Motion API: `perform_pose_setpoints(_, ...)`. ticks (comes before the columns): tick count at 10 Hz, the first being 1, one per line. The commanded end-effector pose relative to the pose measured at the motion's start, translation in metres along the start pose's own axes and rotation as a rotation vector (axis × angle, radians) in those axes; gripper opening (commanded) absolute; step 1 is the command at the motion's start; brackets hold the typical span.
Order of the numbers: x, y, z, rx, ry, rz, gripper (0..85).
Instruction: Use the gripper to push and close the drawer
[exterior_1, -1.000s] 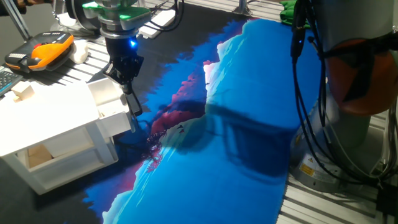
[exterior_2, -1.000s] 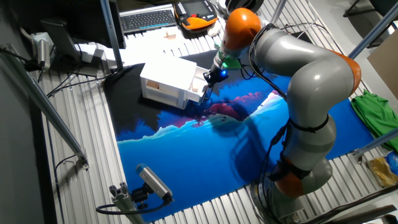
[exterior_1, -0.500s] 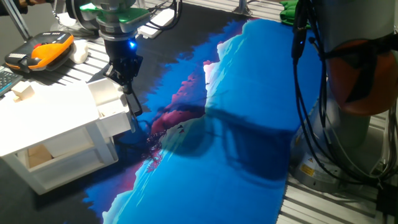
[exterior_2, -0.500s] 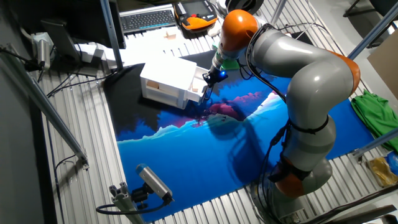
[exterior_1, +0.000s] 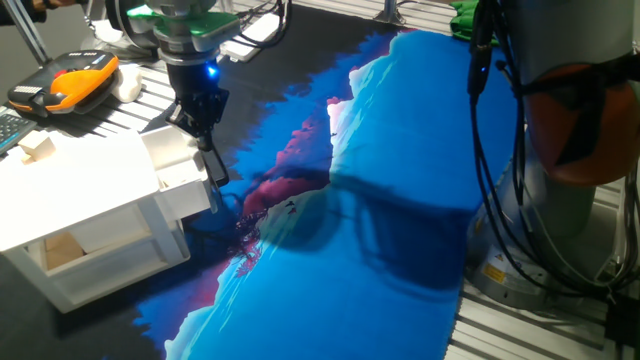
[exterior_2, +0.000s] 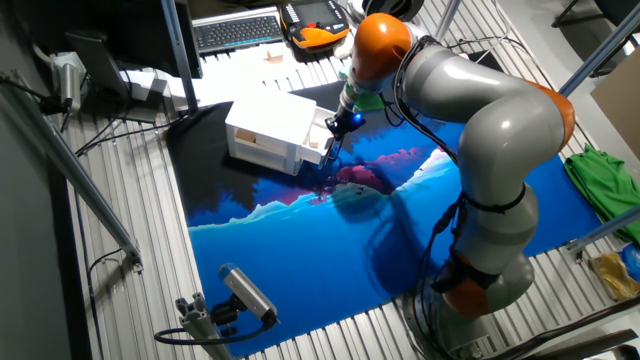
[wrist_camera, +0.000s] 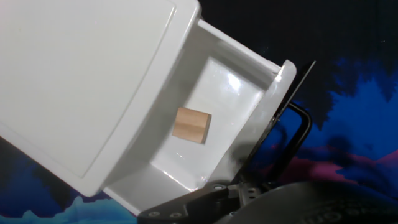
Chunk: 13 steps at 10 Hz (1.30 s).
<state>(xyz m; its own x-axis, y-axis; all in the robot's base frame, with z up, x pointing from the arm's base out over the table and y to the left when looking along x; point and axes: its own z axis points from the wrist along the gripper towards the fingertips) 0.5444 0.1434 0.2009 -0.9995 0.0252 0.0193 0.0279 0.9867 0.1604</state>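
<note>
The white drawer (exterior_1: 172, 160) sticks partly out of the small white cabinet (exterior_1: 80, 190). Its black bar handle (exterior_1: 216, 166) faces the mat. My black gripper (exterior_1: 204, 132), with blue light and green ring above, hangs right at the drawer's front edge by the handle, fingers together and holding nothing. In the other fixed view the gripper (exterior_2: 334, 142) is at the drawer (exterior_2: 318, 133). The hand view looks down into the open drawer (wrist_camera: 217, 87), which holds one wooden block (wrist_camera: 191, 124). The handle (wrist_camera: 300, 130) is at the right, and the gripper (wrist_camera: 249, 191) is at the bottom edge.
A blue, black and pink mat (exterior_1: 380, 200) covers the table. The cabinet's lower shelf (exterior_1: 60, 252) holds wooden blocks. An orange-and-black pendant (exterior_1: 65, 82) and a keyboard (exterior_2: 238, 30) lie behind the cabinet. The grey-and-orange robot base (exterior_1: 570, 130) stands at the right with cables.
The arm's upper joints have shifted slightly left in the other fixed view. The gripper and drawer look unmoved.
</note>
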Motion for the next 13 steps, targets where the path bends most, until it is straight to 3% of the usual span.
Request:
perform_pose_setpoints(1, 0.0, -0.0001, 0.0, -0.003, 0.0, -0.003, 0.0)
perform_pose_setpoints(8, -0.0004, 0.0001, 0.0, -0.011, -0.012, -0.002, 0.0)
perform_pose_setpoints(11, -0.0016, 0.0003, 0.003, -0.046, -0.028, 0.023, 0.0)
perform_pose_setpoints(13, -0.0018, 0.0002, 0.0026, -0.048, -0.032, 0.029, 0.0)
